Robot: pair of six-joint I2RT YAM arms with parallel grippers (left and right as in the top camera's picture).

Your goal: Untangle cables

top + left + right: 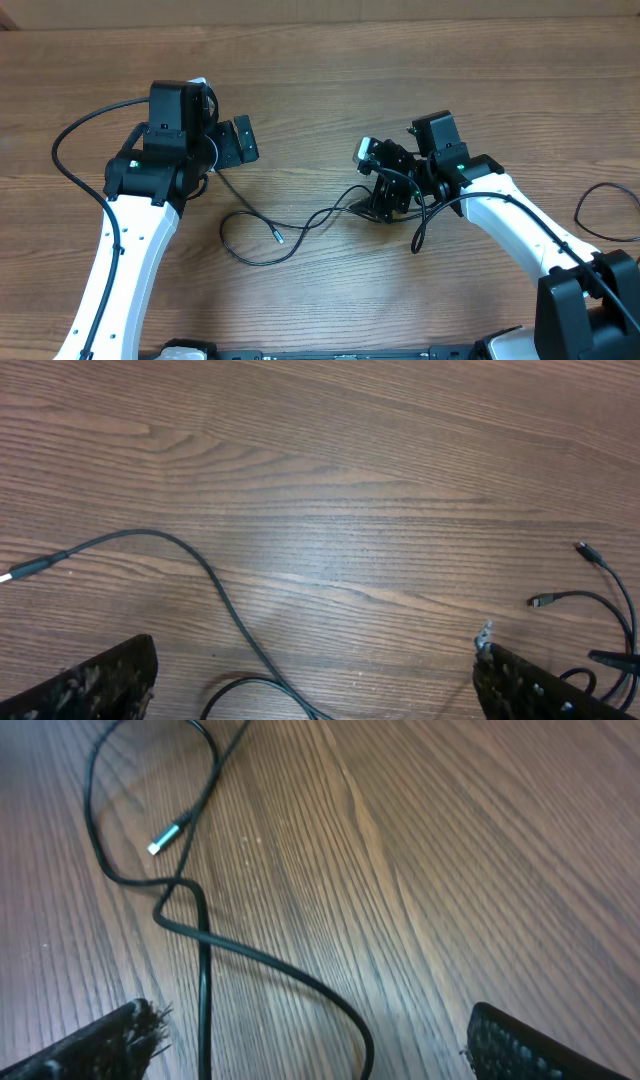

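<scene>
The left gripper (312, 660) and right gripper (310, 1020) both gape, released and holding nothing. Between the right jaws the cables (204, 990), thin, glossy, round black cords, lie slack on the tabletop (400, 60). They run toward 12 o'clock, cross in a small loop, and end in a silver-tipped plug (165, 838) at 11 o'clock. Closing here risks pinching two strands together and tightening that crossing, or the slick cord may slide off the pads onto the smooth wood grain.
</scene>
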